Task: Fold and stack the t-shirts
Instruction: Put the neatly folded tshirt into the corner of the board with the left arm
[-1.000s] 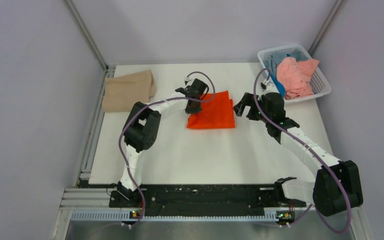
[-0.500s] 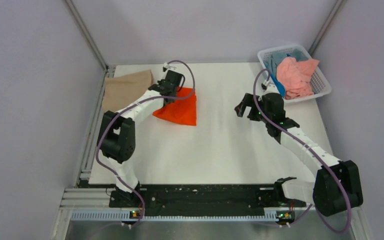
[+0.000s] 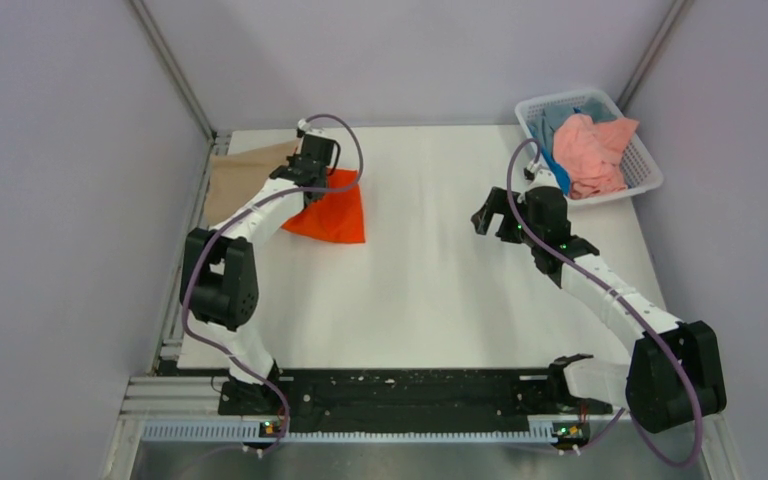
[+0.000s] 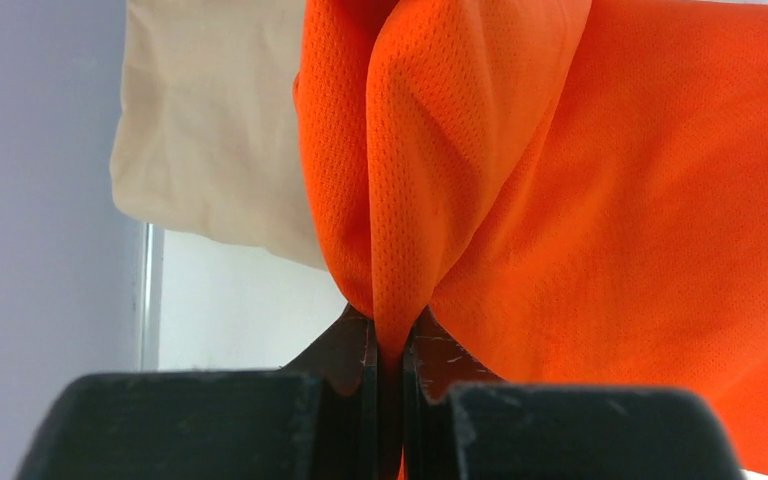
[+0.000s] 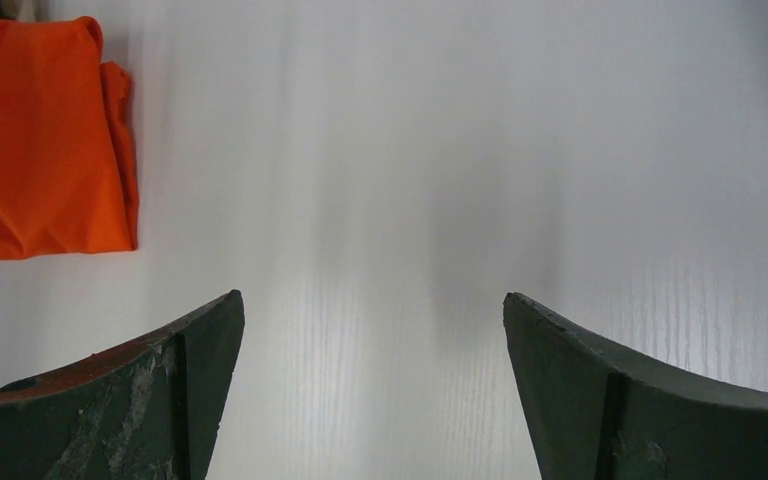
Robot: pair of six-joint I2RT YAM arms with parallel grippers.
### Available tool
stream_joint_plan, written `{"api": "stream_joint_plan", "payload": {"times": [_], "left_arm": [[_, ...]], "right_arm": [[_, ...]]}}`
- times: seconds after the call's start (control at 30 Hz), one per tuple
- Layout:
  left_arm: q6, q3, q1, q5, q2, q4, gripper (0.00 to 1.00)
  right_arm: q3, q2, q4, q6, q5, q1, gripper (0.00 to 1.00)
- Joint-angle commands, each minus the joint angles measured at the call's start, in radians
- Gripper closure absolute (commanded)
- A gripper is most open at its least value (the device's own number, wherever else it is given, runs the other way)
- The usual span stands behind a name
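Left wrist: left gripper [image 4: 388, 345] pinching orange t-shirt [image 4: 600, 200].

The worktop [image 5: 440, 150] is white and smooth, with faint grain lines and a soft sheen. The orange t-shirt [image 4: 580, 200] is matt mesh-knit cloth, dotted with fine pinholes. The tan t-shirt [image 4: 210, 120] at the worktop's far left corner is a smoother, plainer matt cloth. The left gripper [image 4: 390, 335] is matt black plastic, lightly scuffed. The right gripper [image 5: 370, 297] is dark, scratched and worn pale at its edges. The basket [image 3: 645, 165] at the far right corner is white lattice plastic.
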Motion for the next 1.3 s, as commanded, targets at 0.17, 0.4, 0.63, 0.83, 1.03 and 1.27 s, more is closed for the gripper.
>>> {"api": "stream_joint_plan", "payload": {"times": [0.17, 0.4, 0.63, 0.83, 1.03, 1.27], "left_arm": [[0.111, 0.088, 0.089, -0.057, -0.114, -0.009, 1.0], [0.159, 0.168, 0.127, -0.024, -0.163, -0.02, 1.0], [0.146, 0.22, 0.152, 0.035, -0.204, -0.003, 1.0], [0.102, 0.217, 0.206, 0.103, -0.18, -0.009, 1.0], [0.112, 0.21, 0.256, 0.079, -0.109, -0.01, 1.0], [0.162, 0.069, 0.265, 0.041, -0.092, 0.159, 1.0]], "right_arm": [[-0.001, -0.033, 0.009, -0.02, 0.022, -0.001, 0.01], [0.006, -0.024, 0.008, -0.023, 0.023, -0.002, 0.01], [0.011, -0.026, -0.004, -0.027, 0.06, -0.002, 0.01], [0.01, -0.034, -0.015, -0.029, 0.075, -0.001, 0.01], [0.011, -0.03, -0.018, -0.029, 0.08, -0.002, 0.01], [0.013, -0.022, -0.02, -0.025, 0.08, -0.002, 0.01]]}}
